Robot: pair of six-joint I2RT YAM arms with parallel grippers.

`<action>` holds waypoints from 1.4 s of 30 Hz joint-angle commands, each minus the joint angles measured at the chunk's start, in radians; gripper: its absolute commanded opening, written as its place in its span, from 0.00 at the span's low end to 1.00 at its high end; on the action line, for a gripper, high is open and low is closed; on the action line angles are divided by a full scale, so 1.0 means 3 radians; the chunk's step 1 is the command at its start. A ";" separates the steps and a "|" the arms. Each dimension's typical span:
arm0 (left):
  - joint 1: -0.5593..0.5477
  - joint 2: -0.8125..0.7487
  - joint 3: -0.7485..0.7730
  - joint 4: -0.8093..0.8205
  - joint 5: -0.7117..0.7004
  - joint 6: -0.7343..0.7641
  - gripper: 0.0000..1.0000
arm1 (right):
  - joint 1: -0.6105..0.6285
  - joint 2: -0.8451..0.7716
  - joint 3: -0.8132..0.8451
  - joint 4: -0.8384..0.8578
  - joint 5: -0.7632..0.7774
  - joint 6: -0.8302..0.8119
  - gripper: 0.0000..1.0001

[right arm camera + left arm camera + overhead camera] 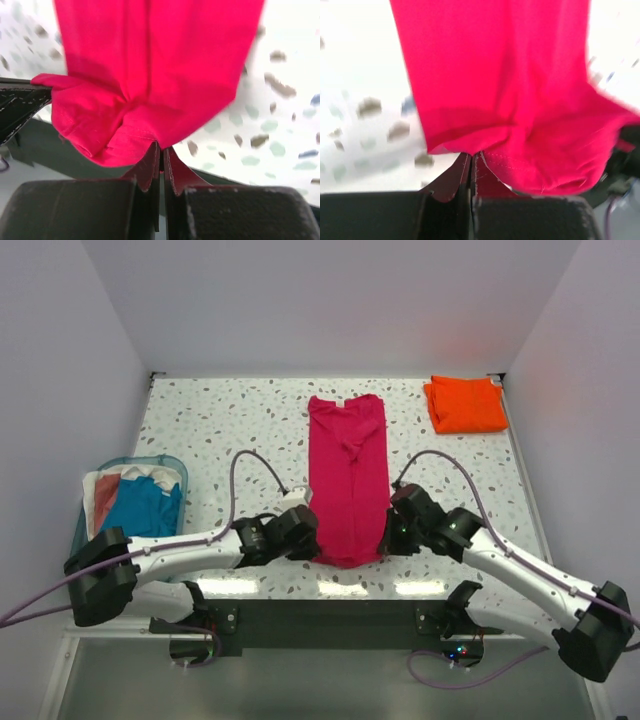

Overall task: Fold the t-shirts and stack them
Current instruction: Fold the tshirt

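Note:
The magenta-pink t-shirt lies as a long narrow strip down the middle of the table, collar at the far end. My left gripper is shut on its near left hem corner. My right gripper is shut on its near right hem corner. Both corners are held just off the table near the front edge. The orange t-shirt lies folded in a flat rectangle at the far right corner.
A teal basket with blue and white clothes sits at the near left. The speckled table ends at a dark front edge below the grippers. Walls close in the left, right and back.

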State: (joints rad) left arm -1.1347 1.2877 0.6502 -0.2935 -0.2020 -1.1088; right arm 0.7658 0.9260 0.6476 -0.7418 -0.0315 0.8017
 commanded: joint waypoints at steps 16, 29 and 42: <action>0.1379 0.1132 0.1325 0.0635 -0.0365 0.0765 0.00 | -0.1233 0.2051 0.1359 0.1526 0.0116 -0.0510 0.00; 0.1849 0.1925 0.1984 0.0841 0.0162 0.1093 0.05 | -0.1683 0.2870 0.1952 0.1608 -0.0283 -0.0473 0.01; 0.1978 0.1455 0.1607 0.1045 0.0469 0.1267 0.46 | -0.1679 0.2421 0.1688 0.1567 -0.0135 -0.0673 0.52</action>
State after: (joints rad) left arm -0.5285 1.8023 1.1770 -0.0490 -0.0998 -0.7483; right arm 0.2195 1.7618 1.1999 -0.3058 -0.0967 0.6327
